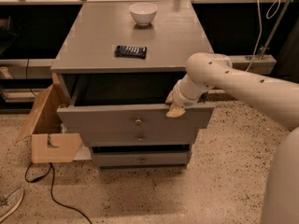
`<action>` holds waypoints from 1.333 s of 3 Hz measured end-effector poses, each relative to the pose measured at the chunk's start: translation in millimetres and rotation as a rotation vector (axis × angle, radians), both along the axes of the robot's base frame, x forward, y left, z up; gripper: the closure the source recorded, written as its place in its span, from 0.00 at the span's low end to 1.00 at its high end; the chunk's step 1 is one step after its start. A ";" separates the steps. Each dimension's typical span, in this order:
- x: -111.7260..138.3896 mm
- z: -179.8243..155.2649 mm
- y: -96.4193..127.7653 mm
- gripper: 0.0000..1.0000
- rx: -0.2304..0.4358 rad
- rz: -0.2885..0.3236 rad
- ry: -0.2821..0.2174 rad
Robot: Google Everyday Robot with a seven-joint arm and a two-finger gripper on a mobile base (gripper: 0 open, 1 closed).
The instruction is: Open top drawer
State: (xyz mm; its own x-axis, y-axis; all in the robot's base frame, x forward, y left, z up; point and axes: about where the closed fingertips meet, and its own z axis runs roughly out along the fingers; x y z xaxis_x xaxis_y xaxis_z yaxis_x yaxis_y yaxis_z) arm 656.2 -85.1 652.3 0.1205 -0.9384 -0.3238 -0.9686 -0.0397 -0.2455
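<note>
Fingers (175, 111) rest on rim of top drawer (103, 120), cardboard box (53, 148) just beside it

No readable text; claw (175, 107) on the top drawer (107, 118) rim

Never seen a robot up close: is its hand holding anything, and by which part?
The gripper rests on the wide grey wooden top drawer, at its front's top edge, right of the round knob; whether it clamps that edge cannot be told.

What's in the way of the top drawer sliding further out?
Nothing visible on the floor ahead. The gripper sits on the front edge of the top drawer; the cardboard box stands off to the left.
</note>
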 end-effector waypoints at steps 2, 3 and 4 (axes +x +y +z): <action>-10.0 -6.9 5.2 0.00 -0.009 0.040 0.038; -33.5 -14.0 8.1 0.00 -0.049 0.073 0.110; -58.9 -16.0 7.8 0.13 -0.088 0.089 0.170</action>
